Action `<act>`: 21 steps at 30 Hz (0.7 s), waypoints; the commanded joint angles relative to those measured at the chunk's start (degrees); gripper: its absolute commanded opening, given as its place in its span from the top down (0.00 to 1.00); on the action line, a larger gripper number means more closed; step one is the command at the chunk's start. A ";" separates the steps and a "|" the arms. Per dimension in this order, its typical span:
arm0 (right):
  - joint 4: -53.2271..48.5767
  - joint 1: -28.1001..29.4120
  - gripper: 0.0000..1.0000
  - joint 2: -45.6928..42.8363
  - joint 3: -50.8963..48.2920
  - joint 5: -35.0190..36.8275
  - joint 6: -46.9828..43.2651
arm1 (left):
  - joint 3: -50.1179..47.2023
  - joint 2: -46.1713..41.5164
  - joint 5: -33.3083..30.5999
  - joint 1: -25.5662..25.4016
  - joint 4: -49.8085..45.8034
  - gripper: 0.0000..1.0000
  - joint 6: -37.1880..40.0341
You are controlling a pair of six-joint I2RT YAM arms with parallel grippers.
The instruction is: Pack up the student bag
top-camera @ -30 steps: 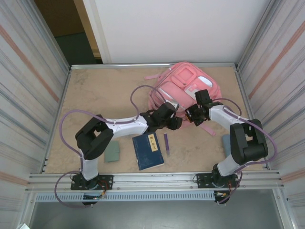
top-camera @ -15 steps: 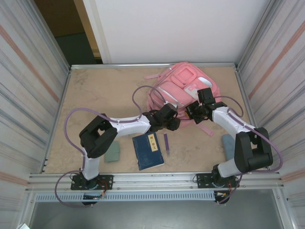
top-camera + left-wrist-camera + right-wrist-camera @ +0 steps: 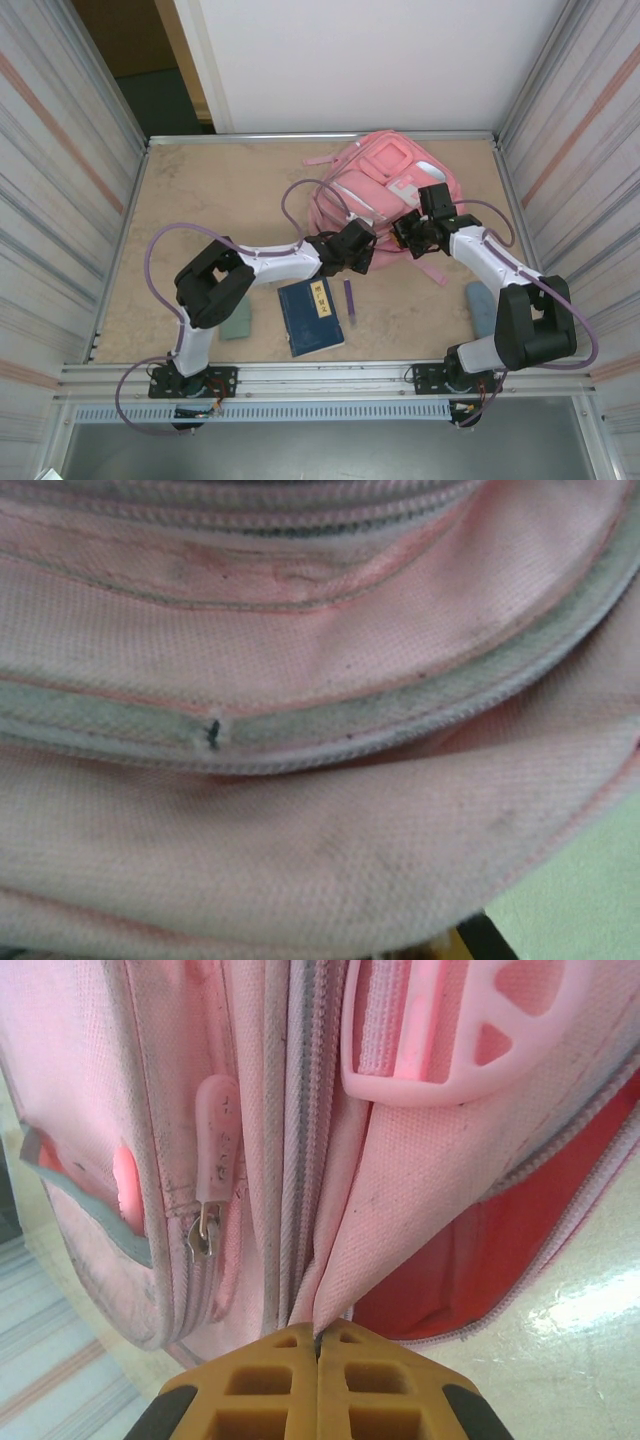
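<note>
Barely started: student bag point(image 3: 385, 180) sits upper centre-right. Right gripper point(image 3: 318, 1340) pinches its zipper-side fabric; left gripper point(image 3: 362, 252) is pressed together at its near edge, catch unclear. Blue book point(image 3: 310, 316), purple pen point(image 3: 349, 300) and green pad point(image 3: 237, 319) lie unpacked, lower centre.

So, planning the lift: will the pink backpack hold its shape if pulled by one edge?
Probably not: the student bag is soft fabric, creasing where the right gripper pinches it, so it should sag. It lies slumped, so it's likely near empty and light. The woven cloth seems unlikely to slip.
</note>
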 commanded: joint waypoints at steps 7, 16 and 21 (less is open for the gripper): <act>1.50 -6.52 0.45 0.41 -0.37 -11.37 -8.87 | -3.76 -6.49 10.17 -0.15 9.68 1.00 5.91; -7.58 -1.48 0.34 -4.57 -2.90 -5.17 -2.26 | -0.19 -2.43 15.49 -0.48 15.61 1.00 6.82; -6.31 -1.48 0.61 -4.21 -4.74 -1.66 0.34 | 0.74 -1.52 17.81 -1.43 16.88 1.00 9.34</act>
